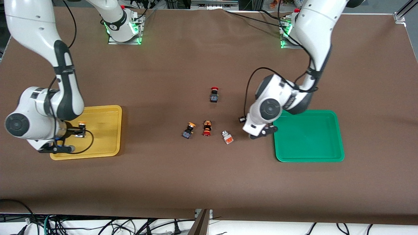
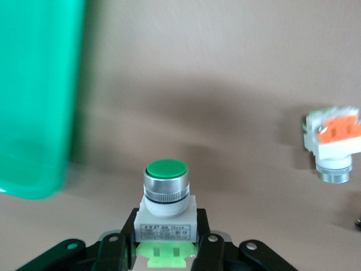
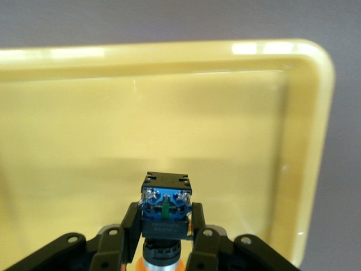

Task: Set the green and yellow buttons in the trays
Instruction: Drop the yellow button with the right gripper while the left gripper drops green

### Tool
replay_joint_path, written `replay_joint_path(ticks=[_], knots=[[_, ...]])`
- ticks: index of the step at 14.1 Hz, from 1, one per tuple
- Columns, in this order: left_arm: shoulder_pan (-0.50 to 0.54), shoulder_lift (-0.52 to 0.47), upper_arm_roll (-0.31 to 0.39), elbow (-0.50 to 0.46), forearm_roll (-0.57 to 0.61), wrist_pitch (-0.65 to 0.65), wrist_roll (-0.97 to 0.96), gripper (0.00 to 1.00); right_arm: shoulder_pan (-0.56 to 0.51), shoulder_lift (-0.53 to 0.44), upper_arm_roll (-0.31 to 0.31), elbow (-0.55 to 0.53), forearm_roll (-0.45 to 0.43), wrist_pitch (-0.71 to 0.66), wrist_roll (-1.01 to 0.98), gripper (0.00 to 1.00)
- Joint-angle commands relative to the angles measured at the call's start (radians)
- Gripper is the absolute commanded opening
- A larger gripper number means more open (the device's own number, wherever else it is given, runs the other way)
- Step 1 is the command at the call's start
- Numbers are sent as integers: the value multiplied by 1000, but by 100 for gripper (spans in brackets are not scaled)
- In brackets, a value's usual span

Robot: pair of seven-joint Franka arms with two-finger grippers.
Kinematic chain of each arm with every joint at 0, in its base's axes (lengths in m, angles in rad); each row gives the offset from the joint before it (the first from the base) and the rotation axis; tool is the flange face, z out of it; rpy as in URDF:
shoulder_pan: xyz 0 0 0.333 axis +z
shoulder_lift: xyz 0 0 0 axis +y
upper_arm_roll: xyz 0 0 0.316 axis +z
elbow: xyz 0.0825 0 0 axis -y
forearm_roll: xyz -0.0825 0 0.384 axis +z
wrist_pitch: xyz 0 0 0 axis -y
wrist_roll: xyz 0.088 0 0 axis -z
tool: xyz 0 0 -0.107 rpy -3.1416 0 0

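My right gripper (image 3: 165, 228) is shut on a yellow-orange button with a black-blue body (image 3: 165, 209) and holds it over the yellow tray (image 3: 237, 113). In the front view that gripper (image 1: 77, 131) is over the tray (image 1: 104, 114). My left gripper (image 2: 165, 248) is shut on the white green-capped button (image 2: 165, 195), just over the table beside the green tray (image 2: 34, 101). In the front view it (image 1: 261, 133) is at the green tray's (image 1: 308, 137) edge. A second yellow-orange button (image 1: 188, 130) and the white orange-marked button (image 1: 227, 137) lie mid-table.
A red-capped button with an orange-black body (image 1: 207, 128) lies between the two loose task buttons. A red-capped black button (image 1: 214, 94) stands farther from the front camera. The orange-marked button also shows in the left wrist view (image 2: 334, 144).
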Motion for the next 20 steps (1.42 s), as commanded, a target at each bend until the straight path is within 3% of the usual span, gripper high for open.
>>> replay_joint_path(ticks=[1, 3, 4, 6, 7, 11, 14, 15, 17, 19, 20], knots=[[90, -49, -2, 15, 32, -70, 200, 0, -14, 12, 15, -4, 15, 22, -29, 3], [169, -79, -4, -7, 118, -76, 391, 0, -29, 18, 17, -18, 15, 52, -69, 4], [217, -82, -4, -19, 132, -74, 462, 0, -35, 18, 17, -20, 15, 60, -77, 18], [312, -64, -4, -33, 135, -59, 592, 0, -33, 15, 17, -12, 15, 51, -72, 93], [350, -43, -2, -33, 135, -42, 646, 0, -29, 11, 18, -5, 16, 48, -72, 100], [418, -21, -4, -180, 183, 194, 720, 0, -6, -18, 98, 66, 93, -59, 13, 100], [427, -3, -5, -208, 183, 227, 720, 0, 51, -18, 153, 92, 95, -70, 218, 100], [427, -4, -5, -206, 181, 223, 719, 5, 78, -18, 165, 100, 95, -66, 283, 100], [426, -9, -8, -196, 181, 201, 714, 43, 153, -11, 181, 112, 93, -60, 464, 100], [423, -18, -15, -179, 168, 165, 705, 94, 254, 3, 182, 140, 92, -29, 663, 100], [418, -21, -15, -163, 166, 138, 704, 100, 300, 14, 182, 158, 92, -6, 753, 100]])
